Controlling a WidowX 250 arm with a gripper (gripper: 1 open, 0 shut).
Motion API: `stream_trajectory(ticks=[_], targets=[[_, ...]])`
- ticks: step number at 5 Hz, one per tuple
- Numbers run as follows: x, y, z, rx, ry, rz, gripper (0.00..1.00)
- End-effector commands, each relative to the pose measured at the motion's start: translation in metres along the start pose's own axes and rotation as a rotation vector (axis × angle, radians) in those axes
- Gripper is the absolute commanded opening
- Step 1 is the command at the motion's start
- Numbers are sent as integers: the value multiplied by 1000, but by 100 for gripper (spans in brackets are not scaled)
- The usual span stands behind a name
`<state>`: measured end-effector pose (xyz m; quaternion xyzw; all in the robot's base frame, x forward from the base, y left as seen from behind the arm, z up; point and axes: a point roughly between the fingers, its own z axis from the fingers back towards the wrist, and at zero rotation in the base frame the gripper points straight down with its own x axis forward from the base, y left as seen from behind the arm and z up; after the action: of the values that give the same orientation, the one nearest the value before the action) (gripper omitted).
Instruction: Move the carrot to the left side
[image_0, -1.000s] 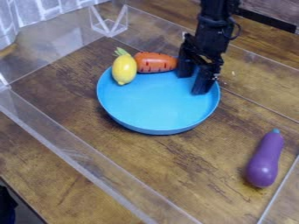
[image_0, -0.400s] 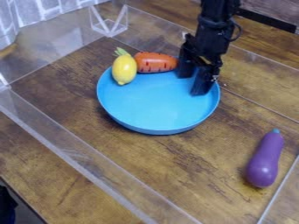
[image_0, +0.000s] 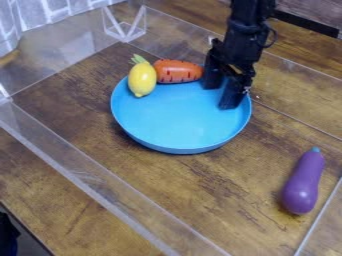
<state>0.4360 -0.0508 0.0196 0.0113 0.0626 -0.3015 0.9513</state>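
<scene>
- The black gripper (image_0: 227, 88) points straight down over the right part of the blue plate (image_0: 181, 132), with its fingertips low at the plate's surface near the right rim.
- Its jaws stand apart and nothing is between them; it holds no object.
- The carrot (image_0: 177, 71) lies just to the left of the gripper, at the far edge of the plate, on its side, with the darker stem end toward the left. A narrow gap seems to separate it from the nearest finger, but I cannot tell for sure if they touch.
- A yellow fruit (image_0: 142, 79) lies further left of the gripper, directly beside the carrot's stem end and touching it or nearly so, also at the plate's rim.
- A purple eggplant (image_0: 303, 181) lies on the wooden table (image_0: 94, 130), well apart from the gripper, to its right and nearer to the camera, outside the plate.
- Clear plastic walls (image_0: 80, 165) stand around the table area, well apart from the gripper on the left and near sides.
</scene>
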Motion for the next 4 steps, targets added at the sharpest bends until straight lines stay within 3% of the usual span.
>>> stream_trajectory(ticks=[1,2,4], targets=[[9,-17,-11,-29,28,38,100],[9,-14,-12,-25,35,56,0],[5,-6,-5,-18,50,68,0]])
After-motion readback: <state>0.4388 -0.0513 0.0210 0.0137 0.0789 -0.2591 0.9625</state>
